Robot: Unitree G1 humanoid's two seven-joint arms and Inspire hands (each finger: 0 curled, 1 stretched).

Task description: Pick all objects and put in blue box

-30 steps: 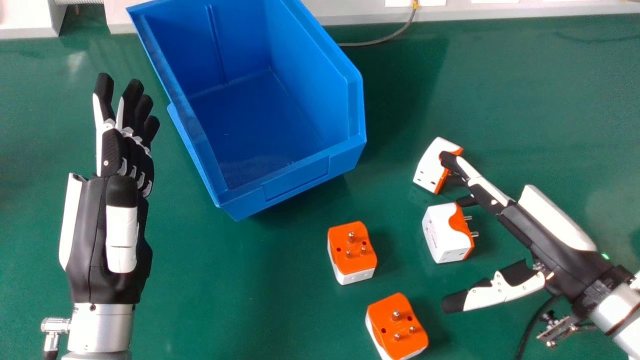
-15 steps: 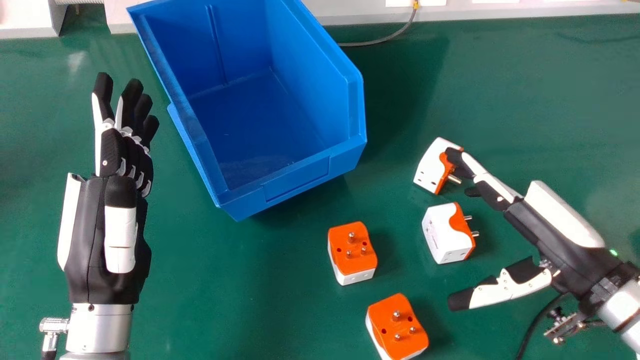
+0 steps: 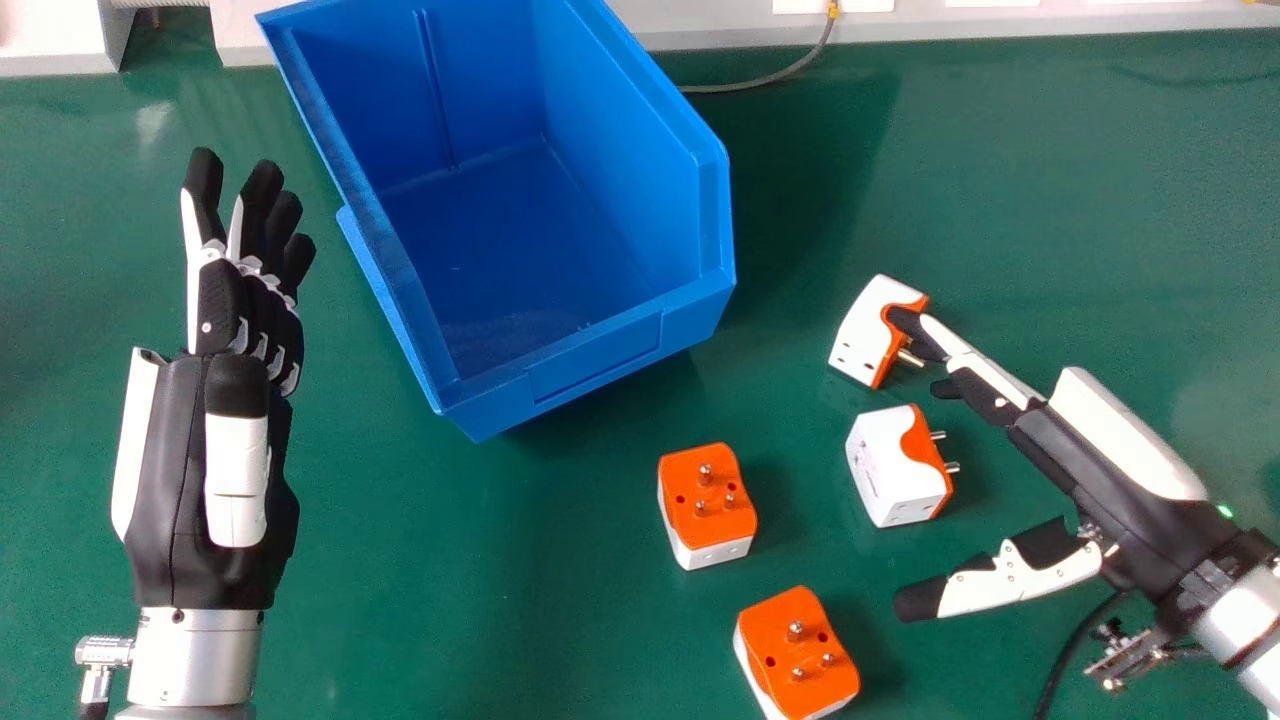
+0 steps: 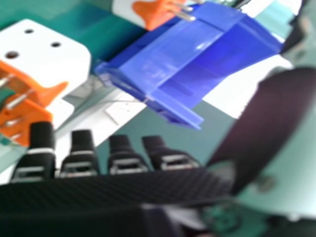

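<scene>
My right hand (image 3: pixel 1090 455) is at the right of the head view, fingers straight and thumb apart, holding nothing; one fingertip overlaps the orange side of the farthest adapter (image 3: pixel 862 330), contact unclear. A second white and orange adapter (image 3: pixel 890 470) lies between its fingers and thumb. Two more, orange side up, are an adapter (image 3: pixel 706 500) below the box and one (image 3: pixel 795 650) nearest the view's bottom. The blue box (image 3: pixel 590 352) has a bare floor. My left hand (image 3: pixel 215 450) is open left of it. In the right hand view are the right hand (image 4: pixel 113 190), adapters and the blue box (image 4: pixel 168 54).
A green table surface (image 3: pixel 450 600) lies under everything. A grey cable (image 3: pixel 765 80) runs behind the box to a pale ledge (image 3: pixel 700 35) along the far edge. A black cable (image 3: pixel 1070 650) hangs by the right wrist.
Over the last second my right hand has drawn back slightly to the right, uncovering a pin of the farthest adapter. My left hand has held still. The adapters stay in place.
</scene>
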